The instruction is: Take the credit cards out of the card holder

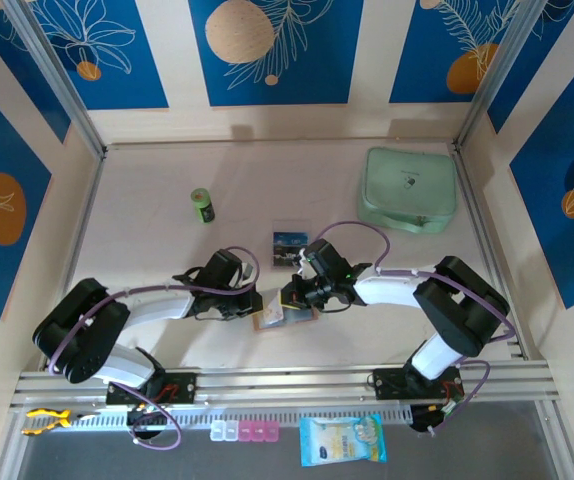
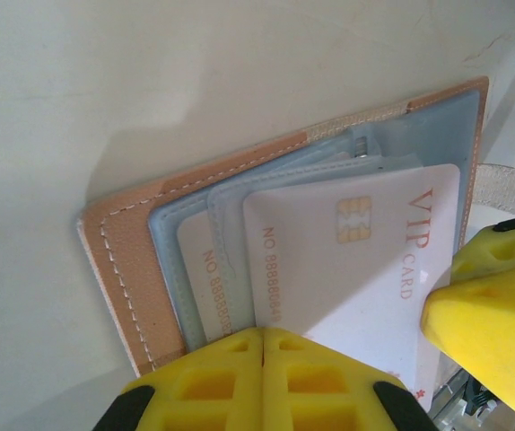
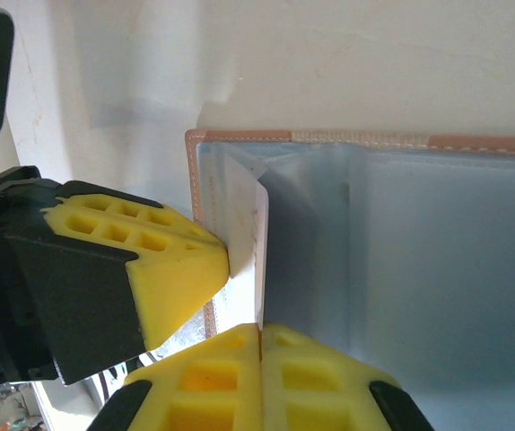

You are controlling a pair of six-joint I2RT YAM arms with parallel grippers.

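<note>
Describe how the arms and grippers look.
The left arm and right arm are white tubes with bulky black joints, trailed by purple cables. The left gripper and right gripper carry blocky yellow fingers with grid-shaped cutouts.

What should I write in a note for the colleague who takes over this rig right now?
Left pincer: shut, tips pressing on the open card holder.
Right pincer: shut, apparently on one edge of the white VIP card.
Done: what look like several printed cards lie out beyond the holder.
Left to do: the VIP card lies over the holder, not yet clear; a second white card sits in a pocket behind it. Pull both out.
</note>
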